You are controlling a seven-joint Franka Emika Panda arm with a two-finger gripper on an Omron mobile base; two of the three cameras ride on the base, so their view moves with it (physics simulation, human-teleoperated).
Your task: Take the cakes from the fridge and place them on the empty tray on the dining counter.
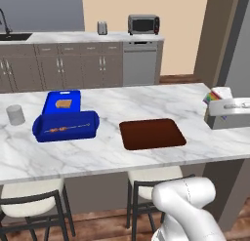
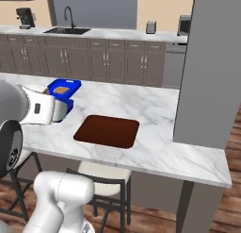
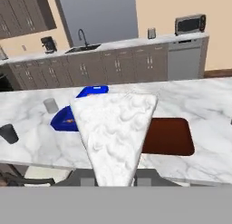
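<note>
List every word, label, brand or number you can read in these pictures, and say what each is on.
There is no readable text.
The toaster oven front: no lettering can be made out.
The blue container: orange marks, not letters.
The coffee machine: too small to show any label.
The cake, tray and dining counter are unmarked.

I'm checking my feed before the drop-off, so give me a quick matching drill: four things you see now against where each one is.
Things:
1. cake slice
2. tray
3. blue container
4. toaster oven

Places:
A. on the back cabinet counter
B. on the dining counter, left of the tray in the left base view
C. held in the end effector, above the dining counter
D. lying flat and empty on the dining counter

Pairs: 1-C, 2-D, 3-B, 4-A
</note>
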